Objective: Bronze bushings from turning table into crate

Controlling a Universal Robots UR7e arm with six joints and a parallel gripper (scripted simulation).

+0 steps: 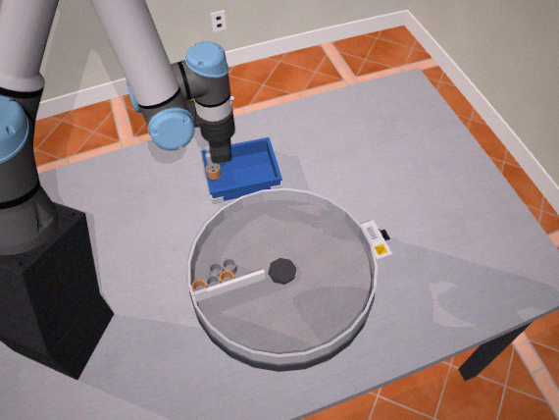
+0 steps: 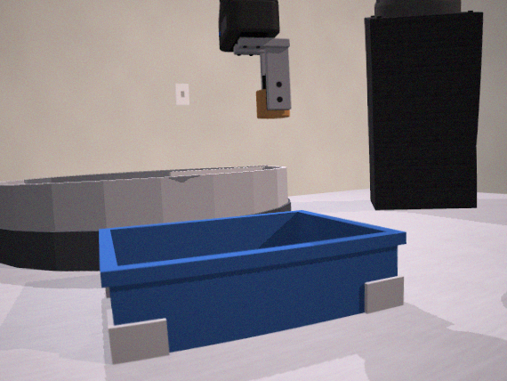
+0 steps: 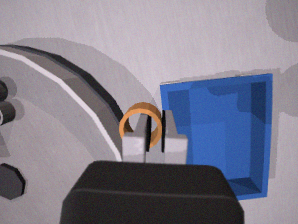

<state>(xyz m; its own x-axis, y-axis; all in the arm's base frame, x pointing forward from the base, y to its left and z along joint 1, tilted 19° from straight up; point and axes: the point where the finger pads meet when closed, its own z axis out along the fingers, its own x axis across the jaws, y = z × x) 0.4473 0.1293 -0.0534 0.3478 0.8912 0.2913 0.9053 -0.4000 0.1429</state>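
My gripper (image 1: 213, 167) is shut on a bronze bushing (image 1: 213, 172), pinching its wall. It hangs high above the table at the left end of the blue crate (image 1: 243, 168). In the wrist view the bushing (image 3: 142, 125) sits between the fingers, just left of the crate's edge (image 3: 220, 130). In the exterior view the bushing (image 2: 265, 105) is well above the crate (image 2: 249, 271), which looks empty. On the turning table (image 1: 281, 277), two bronze bushings (image 1: 198, 284) (image 1: 226, 276) and three steel bushings (image 1: 216, 268) lie against a white bar (image 1: 230, 285).
A black hub (image 1: 281, 270) marks the turning table's centre. The turning table has a raised rim (image 2: 142, 196) right beside the crate. White blocks (image 2: 139, 340) hold the crate's corners. The arm's black pedestal (image 1: 44, 289) stands at the left.
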